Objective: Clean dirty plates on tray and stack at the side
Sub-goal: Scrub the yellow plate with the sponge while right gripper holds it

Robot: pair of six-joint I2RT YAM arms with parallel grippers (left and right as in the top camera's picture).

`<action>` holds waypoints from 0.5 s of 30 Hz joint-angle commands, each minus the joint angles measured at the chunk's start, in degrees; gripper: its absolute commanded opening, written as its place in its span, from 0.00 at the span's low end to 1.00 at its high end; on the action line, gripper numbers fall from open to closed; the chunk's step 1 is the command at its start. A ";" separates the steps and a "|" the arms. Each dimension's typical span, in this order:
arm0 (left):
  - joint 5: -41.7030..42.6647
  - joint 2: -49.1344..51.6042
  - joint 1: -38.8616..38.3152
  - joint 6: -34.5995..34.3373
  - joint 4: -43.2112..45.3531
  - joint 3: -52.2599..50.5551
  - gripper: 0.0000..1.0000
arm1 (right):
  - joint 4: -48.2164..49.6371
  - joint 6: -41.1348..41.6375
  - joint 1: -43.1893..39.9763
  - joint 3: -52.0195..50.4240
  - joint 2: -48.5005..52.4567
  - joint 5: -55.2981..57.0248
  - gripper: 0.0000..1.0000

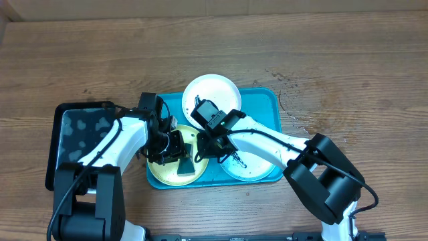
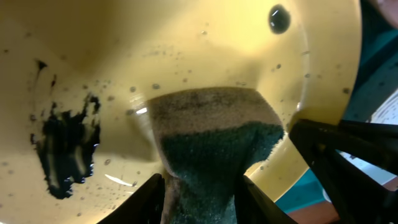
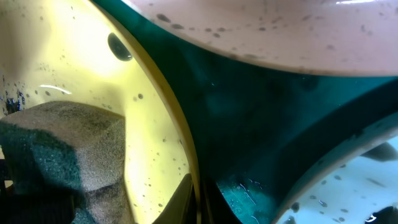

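Two-handed, working right of the black tray (image 1: pixel 51 154) on the yellow-green plate (image 1: pixel 162 173), lying in the near left corner of the turquoise tray (image 1: pixel 267 99). Clenching the left gripper (image 2: pixel 200 194) on the sponge (image 2: pixel 211 130) and pressing it on this plate, apart from a black smear (image 2: pixel 65 149). Pinching its right rim with the right gripper (image 3: pixel 194 200), beside the white plate (image 1: pixel 215 87) and the mint plate (image 1: pixel 253 169), also in the tray.

Mint-rimmed plate (image 1: pixel 257 173) half hidden under right arm (image 1: pixel 267 142); sponge (image 2: pixel 211 149) cut off at bottom edge
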 commanded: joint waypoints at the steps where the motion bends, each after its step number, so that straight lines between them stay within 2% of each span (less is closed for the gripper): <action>1: 2.38 -0.13 -0.26 -0.11 0.96 -0.61 0.40 | 0.46 -1.07 0.11 0.26 0.24 -0.39 0.05; 4: 2.12 -0.13 -0.28 0.09 1.44 -0.61 0.38 | 0.46 -1.07 0.11 0.26 0.24 -0.39 0.05; 7: -0.50 -0.13 -0.48 -0.24 1.68 -0.61 0.23 | 0.48 -1.07 0.11 0.26 0.24 -0.42 0.04; 11: -3.37 -0.13 -0.48 -1.62 1.36 -0.63 0.18 | 0.46 -1.07 0.11 0.26 0.24 -0.39 0.04; 13: -5.81 -0.13 -0.48 -2.47 1.40 -0.63 0.11 | 0.46 -1.07 0.11 0.26 0.24 -0.39 0.04; 15: -12.26 -0.13 -0.48 -6.93 1.40 -0.66 0.04 | 0.46 -1.07 0.11 0.26 0.24 -0.39 0.05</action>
